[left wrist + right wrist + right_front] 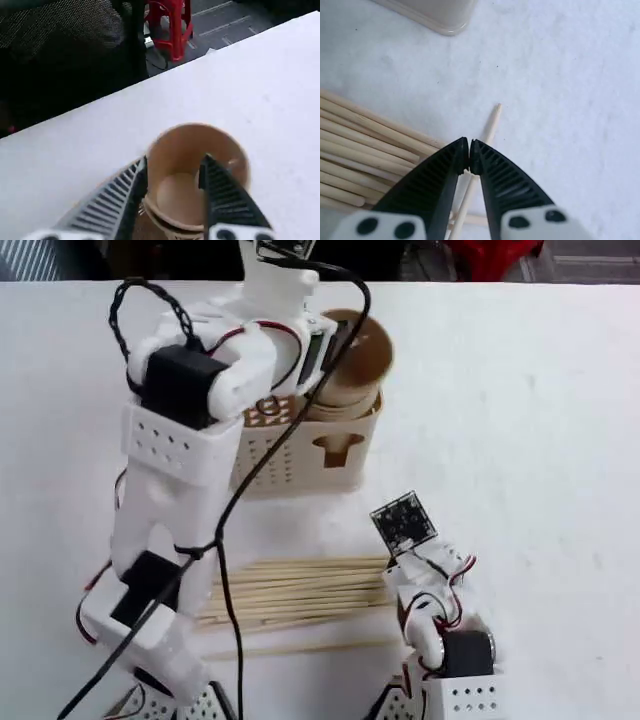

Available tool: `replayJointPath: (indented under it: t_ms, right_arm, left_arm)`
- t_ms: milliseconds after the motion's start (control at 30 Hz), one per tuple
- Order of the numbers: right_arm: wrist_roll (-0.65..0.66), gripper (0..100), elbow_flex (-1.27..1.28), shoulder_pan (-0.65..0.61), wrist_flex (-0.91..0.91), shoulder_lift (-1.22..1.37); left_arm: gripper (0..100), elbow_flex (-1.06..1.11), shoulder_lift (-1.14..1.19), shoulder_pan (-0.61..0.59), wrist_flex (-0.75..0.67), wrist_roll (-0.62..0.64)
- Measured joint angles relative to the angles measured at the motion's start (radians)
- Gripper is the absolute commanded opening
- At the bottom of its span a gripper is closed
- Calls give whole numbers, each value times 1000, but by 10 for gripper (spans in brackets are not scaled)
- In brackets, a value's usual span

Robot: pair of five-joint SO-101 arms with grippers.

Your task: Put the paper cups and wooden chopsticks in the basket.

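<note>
Paper cup point(180, 195): stacked in basket point(300, 458); your left jaws stand apart, astride its wall
Chopsticks point(300, 590): on counter point(540, 440), near basket; your right jaws pressed together over one stray stick point(492, 125)

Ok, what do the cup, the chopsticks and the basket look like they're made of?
Paper cup: brown paper or thin card, judging by its thin wall and dull, matt surface.
Chopsticks: pale bare wood, possibly bamboo, with no sheen of varnish.
Basket: probably moulded beige plastic, smooth, with neat rows of holes and a cut-out handle.
</note>
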Motion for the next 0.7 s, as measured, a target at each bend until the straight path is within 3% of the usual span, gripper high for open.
replayJointPath:
  t_ms: [267, 500, 700]
  right_arm:
    - [0, 17, 0, 2, 0, 0]
    - [5, 20, -2, 0, 2, 2]
    - [20, 21, -68, 2, 61, 2]
  left_arm:
    - [183, 75, 0, -89, -48, -2]
    - [184, 81, 6, -414, 143, 180]
    - [185, 373, 61, -569, 167, 190]
